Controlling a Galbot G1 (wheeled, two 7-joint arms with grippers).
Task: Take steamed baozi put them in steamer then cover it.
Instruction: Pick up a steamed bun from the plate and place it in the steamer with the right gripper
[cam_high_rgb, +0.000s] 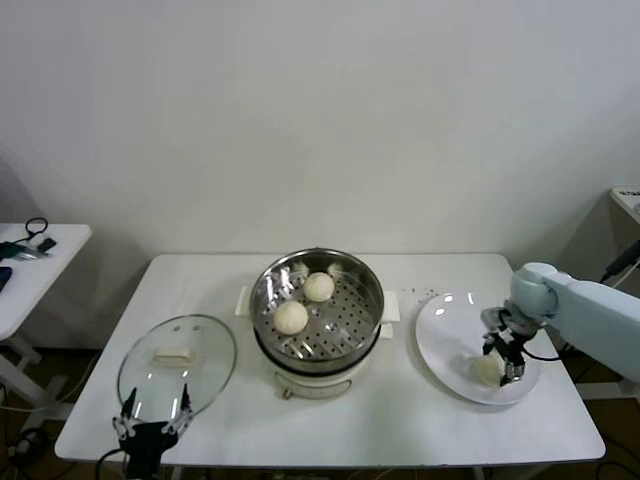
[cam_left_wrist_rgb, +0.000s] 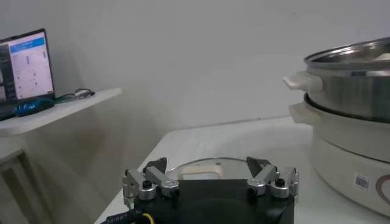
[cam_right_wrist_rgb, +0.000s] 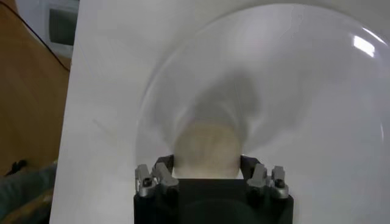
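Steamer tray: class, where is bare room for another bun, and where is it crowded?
The steamer tray is bare at its front and right side. It is crowded at the back left, where two buns sit.

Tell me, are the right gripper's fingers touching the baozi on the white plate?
Touching. In the right wrist view the right gripper has its fingers against both sides of the baozi, no gap visible.
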